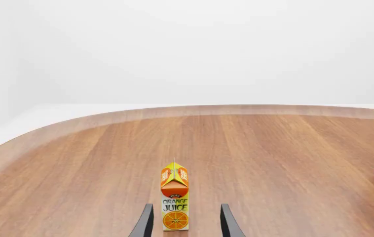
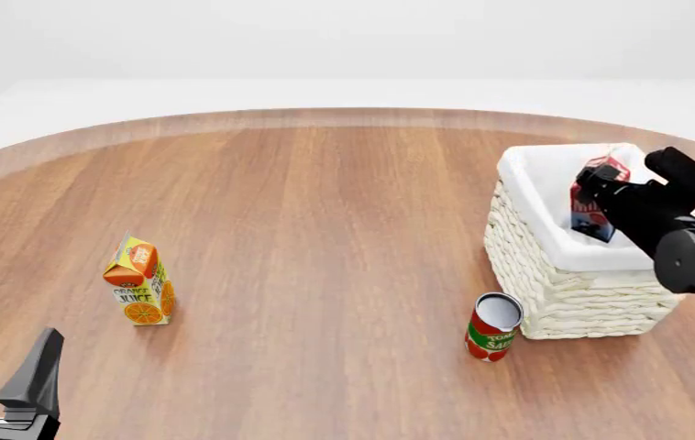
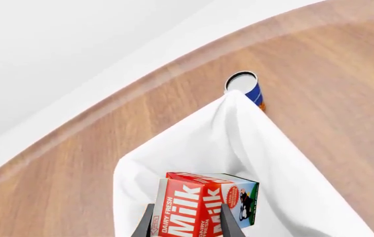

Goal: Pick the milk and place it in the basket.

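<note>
Your right gripper [image 2: 595, 203] is clamped on the milk [image 2: 596, 209], holding it over the basket [image 2: 556, 275] at the table's three o'clock. You're at the placing step; next, lower it inside and release gently.

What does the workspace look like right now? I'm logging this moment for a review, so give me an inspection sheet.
Surface: round wooden table, bare between items.
Job's things: milk tilted, held over the white liner inside the basket; not released.
Clutter: orange juice carton upright at left; red can standing just in front of the basket.
Grippers: right gripper shut on the milk; left gripper open, low, in front of the juice carton.
Cables: nothing seen.
Surroundings: plain white backdrop.
</note>
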Available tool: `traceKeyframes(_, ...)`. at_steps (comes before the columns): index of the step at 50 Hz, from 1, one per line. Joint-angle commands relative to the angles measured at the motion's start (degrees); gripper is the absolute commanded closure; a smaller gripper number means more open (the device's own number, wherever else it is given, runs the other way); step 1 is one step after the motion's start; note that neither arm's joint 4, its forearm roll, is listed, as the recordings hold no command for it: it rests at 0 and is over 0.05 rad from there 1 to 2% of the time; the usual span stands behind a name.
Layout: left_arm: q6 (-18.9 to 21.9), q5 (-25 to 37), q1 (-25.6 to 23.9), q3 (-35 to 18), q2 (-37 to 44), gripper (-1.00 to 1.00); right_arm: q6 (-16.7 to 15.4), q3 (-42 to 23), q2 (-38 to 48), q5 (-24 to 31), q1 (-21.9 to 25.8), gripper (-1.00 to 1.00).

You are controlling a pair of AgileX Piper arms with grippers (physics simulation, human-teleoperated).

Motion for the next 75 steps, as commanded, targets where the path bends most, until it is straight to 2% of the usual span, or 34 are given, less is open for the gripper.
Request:
traceKeyframes(1, 0.0, 0.0, 0.0, 0.0, 0.0, -1.0, 1.2, -1.4, 0.1, -0.2, 0.0, 1.0)
traceKeyframes(54, 0.0, 0.0, 0.0, 0.0, 0.0, -1.0, 1.5, -4.0, 5.8, -0.6, -1.1, 1.0)
traceKeyframes(55, 0.0, 0.0, 0.0, 0.0, 0.0, -1.0, 0.8, -4.2, 5.8, -0.3, -1.1, 1.0)
traceKeyframes(56, 0.0, 0.0, 0.0, 0.0, 0.0, -1.0, 1.1, -4.1, 5.9, -0.4, -1.1, -1.0)
traceKeyframes(57, 0.0, 0.0, 0.0, 0.0, 0.0, -1.0, 3.5, -3.2, 5.9, -1.8, -0.5, -1.0)
traceKeyframes(59, 0.0, 0.0, 0.0, 0.0, 0.0, -1.0, 1.7, -3.9, 5.9, -0.6, -0.7, -1.0)
traceKeyframes(75, 0.0, 0.0, 0.0, 0.0, 0.0, -1.0, 2.4, -3.6, 5.4, -0.8, -1.3, -1.0)
